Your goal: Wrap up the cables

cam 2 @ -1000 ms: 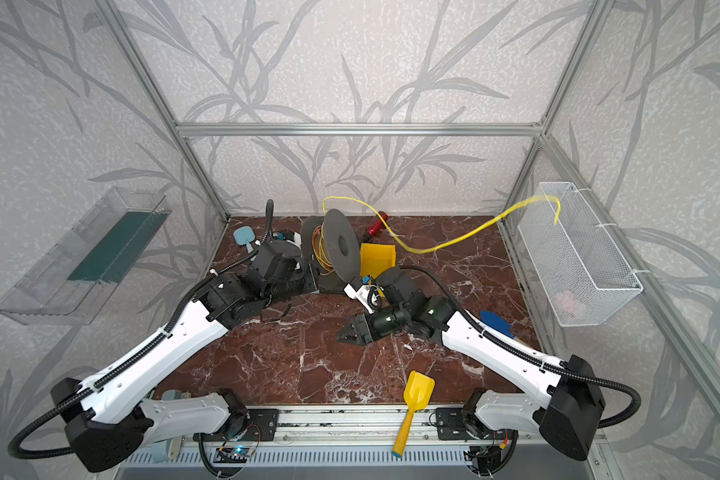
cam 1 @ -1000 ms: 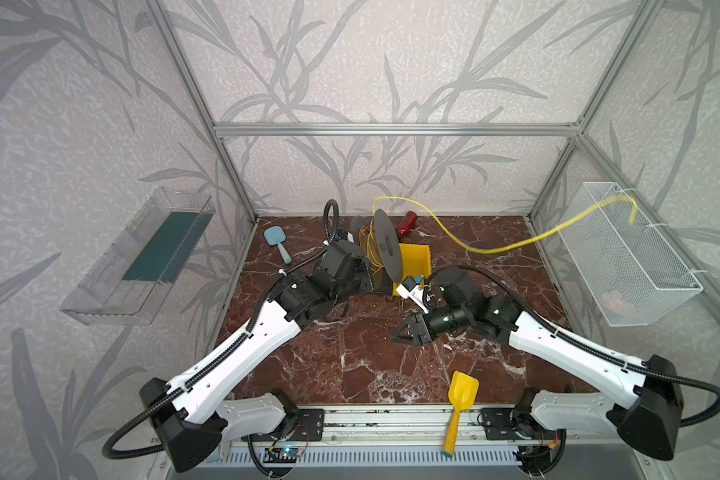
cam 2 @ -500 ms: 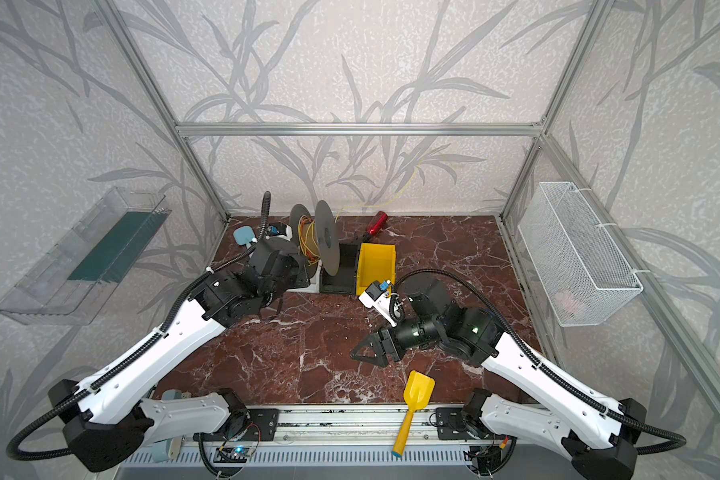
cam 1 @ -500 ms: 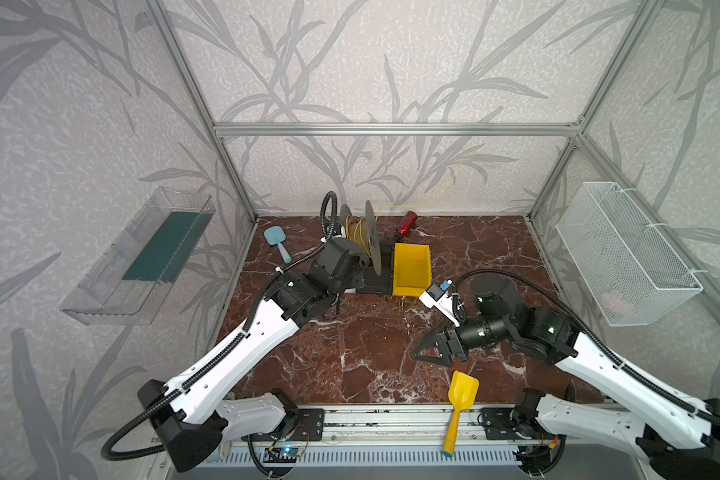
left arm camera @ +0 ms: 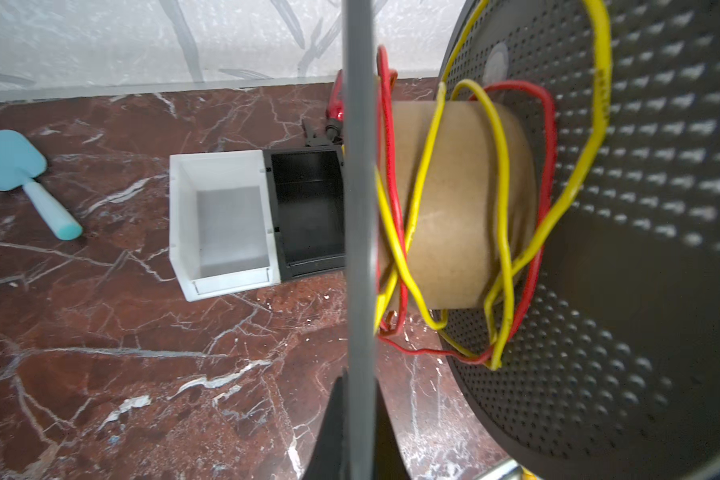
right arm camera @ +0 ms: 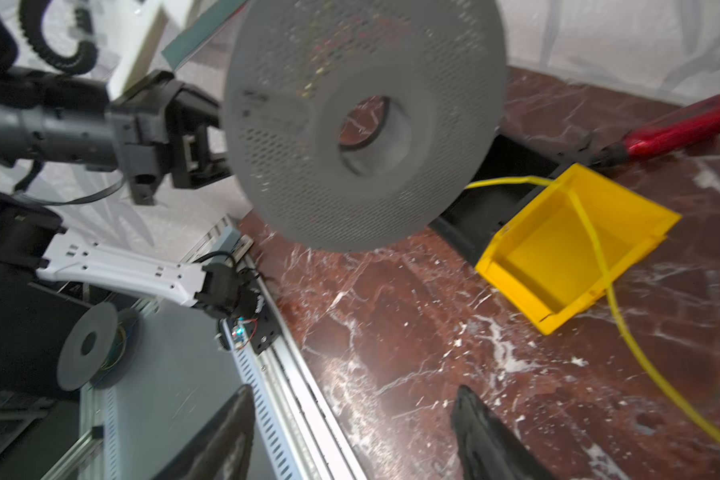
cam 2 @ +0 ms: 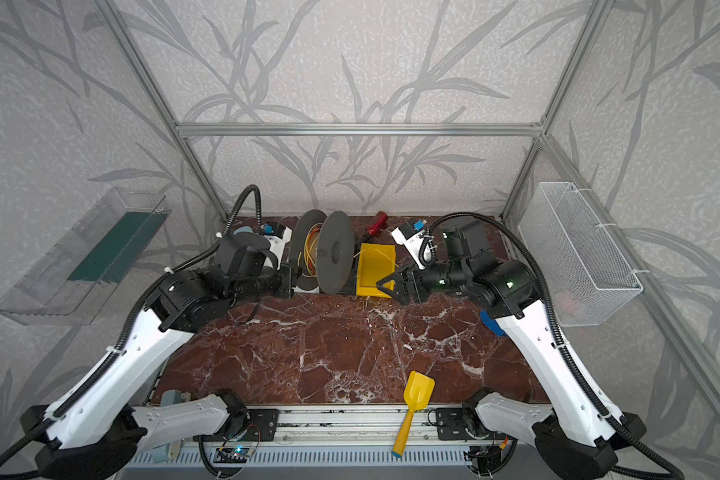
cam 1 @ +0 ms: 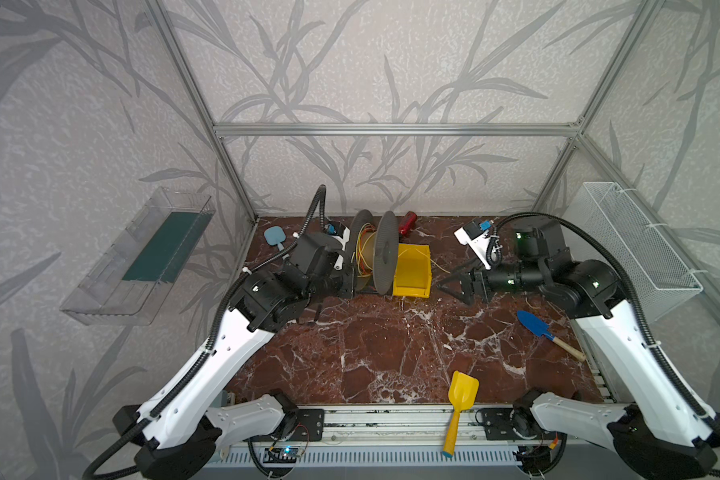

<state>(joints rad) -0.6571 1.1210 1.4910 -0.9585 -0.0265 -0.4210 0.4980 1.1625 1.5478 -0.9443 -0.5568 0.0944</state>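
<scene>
A black perforated spool (cam 1: 385, 253) (cam 2: 335, 253) is held up in the air above the back of the table. The thin yellow cable (left arm camera: 499, 187) lies in loose turns round its cardboard core, beside a red wire (left arm camera: 547, 166). A short yellow tail (right arm camera: 591, 232) crosses the yellow bin (right arm camera: 566, 249) and runs along the floor. My left gripper (left arm camera: 360, 382) (cam 1: 350, 284) is shut on the rim of the spool's near flange. To the right of the bin, my right gripper (right arm camera: 354, 392) (cam 1: 449, 286) is open and holds nothing; the tail passes beside it.
White bin (left arm camera: 225, 224) and black bin (left arm camera: 308, 199) sit behind the spool. Red-handled screwdriver (cam 1: 408, 222) at the back, light blue shovel (cam 1: 274, 237) back left, blue trowel (cam 1: 537, 326) right, yellow shovel (cam 1: 460, 399) at the front edge. Wire basket (cam 1: 636, 245) on the right wall.
The long yellow span toward the wire basket is gone; only a short tail is left by the bin. The right gripper opened and moved away to the right of the bin.
</scene>
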